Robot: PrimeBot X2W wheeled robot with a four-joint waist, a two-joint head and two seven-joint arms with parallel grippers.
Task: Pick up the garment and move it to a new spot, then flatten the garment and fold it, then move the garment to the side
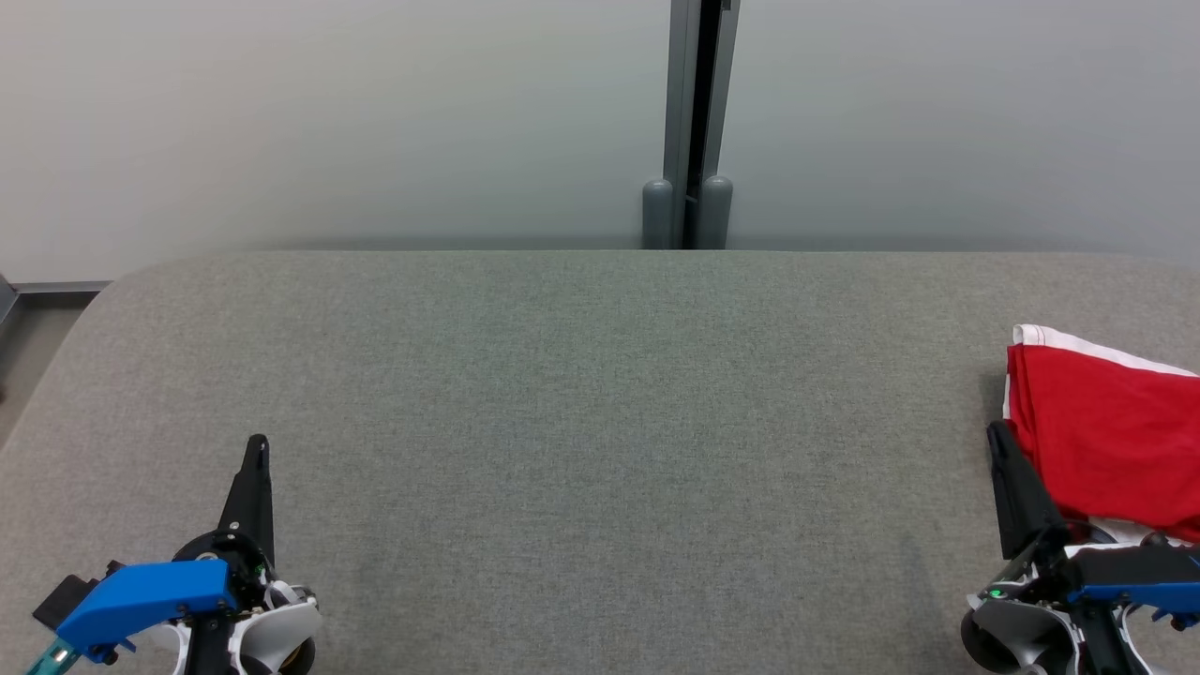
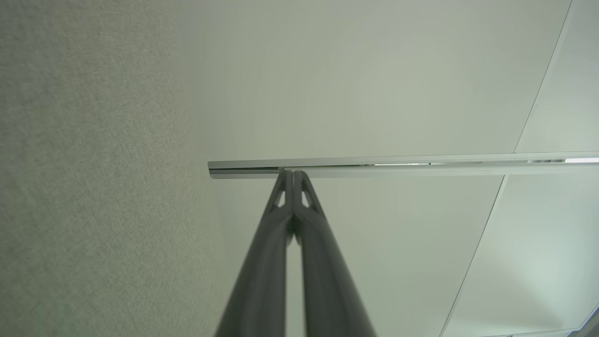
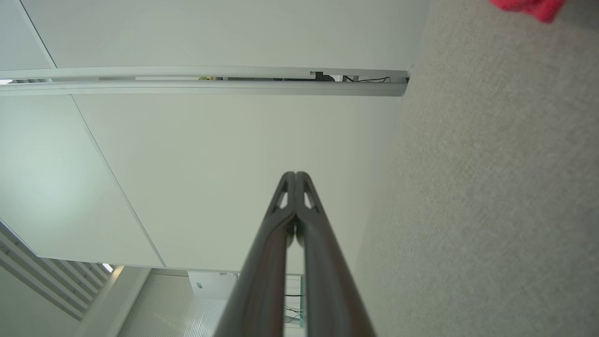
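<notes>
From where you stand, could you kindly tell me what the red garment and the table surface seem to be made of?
The red garment looks like soft, matte cloth, perhaps a knit jersey. It lies in limp folds and has a white trim along its edge. The table surface seems to be covered in grey woven or felt-like fabric, with a fine heathered grain and no shine.

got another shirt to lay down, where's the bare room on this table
The grey table is bare across its middle and left, from the left gripper to the far edge by the post. The right edge is crowded: the red garment lies there with the right gripper beside it.
</notes>
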